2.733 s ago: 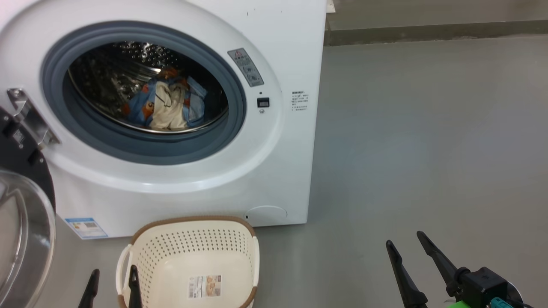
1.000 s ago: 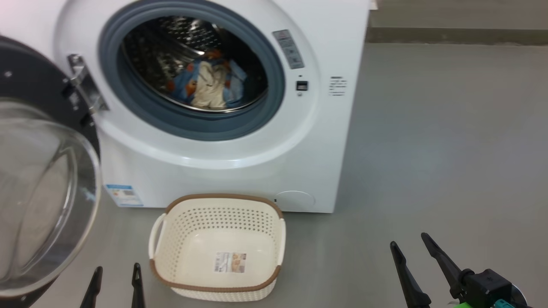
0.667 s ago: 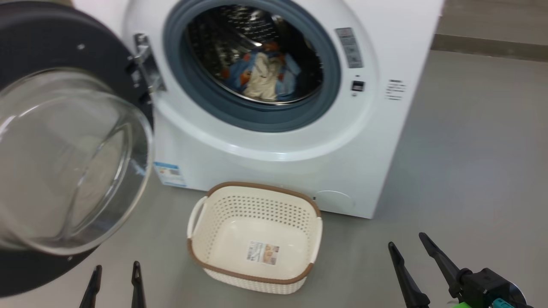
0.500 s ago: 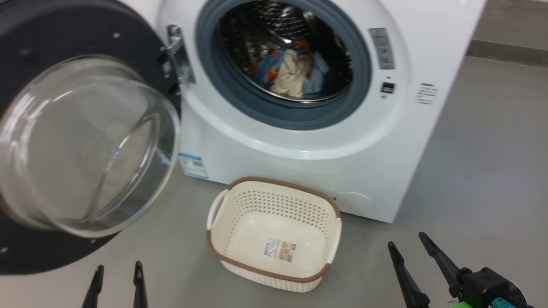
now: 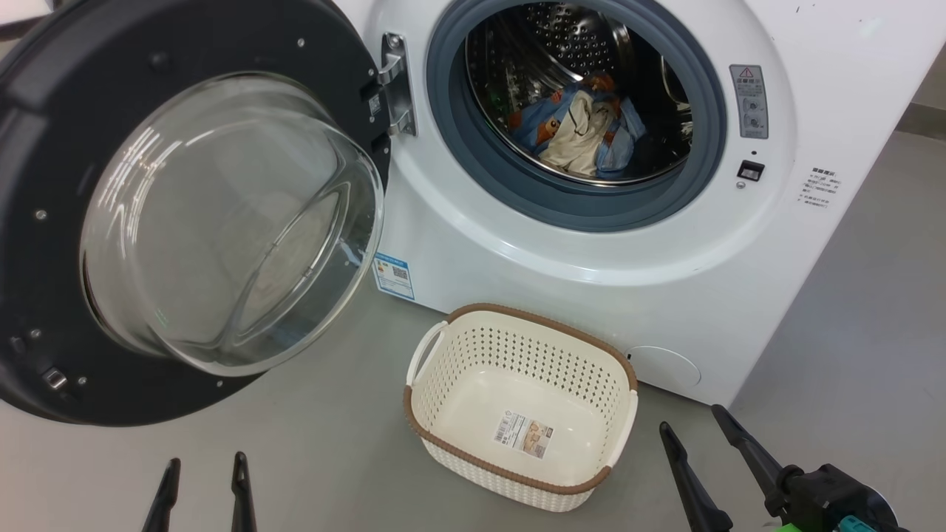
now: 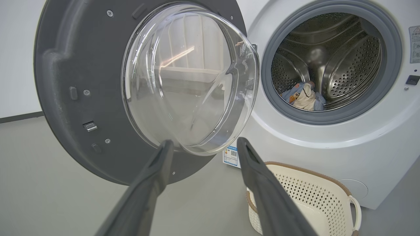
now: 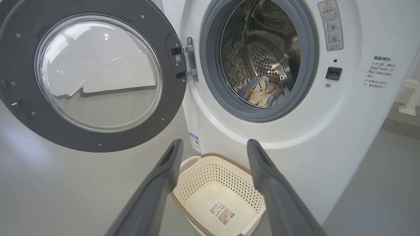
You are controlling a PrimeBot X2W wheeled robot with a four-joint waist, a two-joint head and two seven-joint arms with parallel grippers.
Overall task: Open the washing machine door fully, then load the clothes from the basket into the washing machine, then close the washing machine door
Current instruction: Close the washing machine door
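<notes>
Now washing machine door (image 5: pixel 44 148) hangs wide open at left; clothes (image 5: pixel 580 133) lie inside the washing machine (image 5: pixel 591 251), basket (image 5: pixel 517 355) empty on the floor (image 5: pixel 332 443) near it. Risk, judged: closing swing may catch the basket, or a push on the curved glass (image 5: pixel 229 222) may slip. Both spread wide, empty, touching nothing: left tool (image 5: pixel 205 459), right tool (image 5: pixel 690 417).

Bright, even indoor light, faint shadows. Glare streaks on the washing machine door (image 5: pixel 148 155) glass, upper left. Wrist views bow at edges; near fingers (image 6: pixel 144 190) soft.
</notes>
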